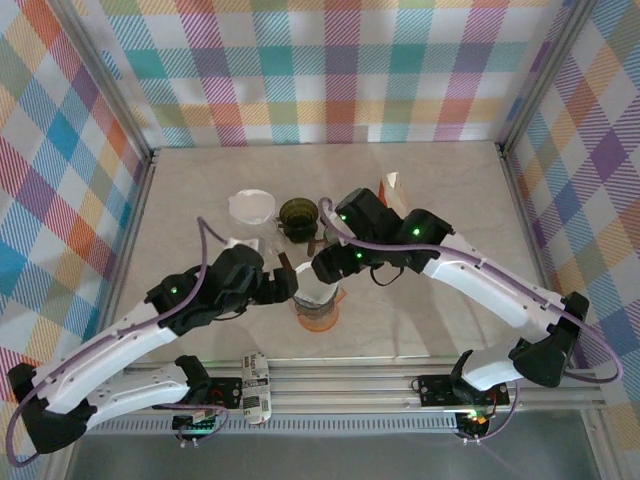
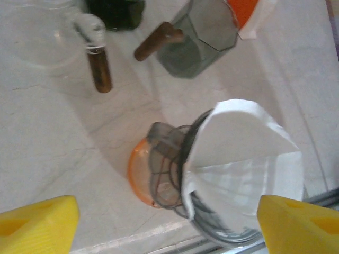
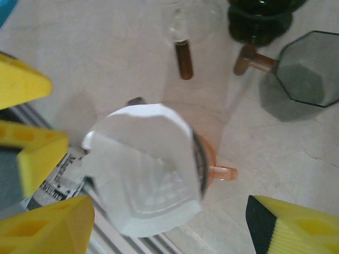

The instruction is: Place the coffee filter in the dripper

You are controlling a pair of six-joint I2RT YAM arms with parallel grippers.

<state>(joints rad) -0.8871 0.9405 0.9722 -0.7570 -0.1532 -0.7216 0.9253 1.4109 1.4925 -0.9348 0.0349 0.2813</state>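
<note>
Sitting in the smoky grey plastic dripper (image 2: 165, 168) on an orange translucent cup (image 2: 137, 177), the white paper coffee filter (image 2: 243, 169) stands proud of the rim. Left gripper (image 2: 168, 221) spread wide, empty. Right gripper (image 3: 169, 228) likewise released, flanking the filter.

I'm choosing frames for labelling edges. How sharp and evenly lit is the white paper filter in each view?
Top external: the white paper coffee filter is small in the frame, evenly lit. Left wrist: mildly soft, folds readable, faint shadows on the marbled tabletop. Right wrist: softest, the filter's bright face nearly washed out, its rim smeared.
</note>
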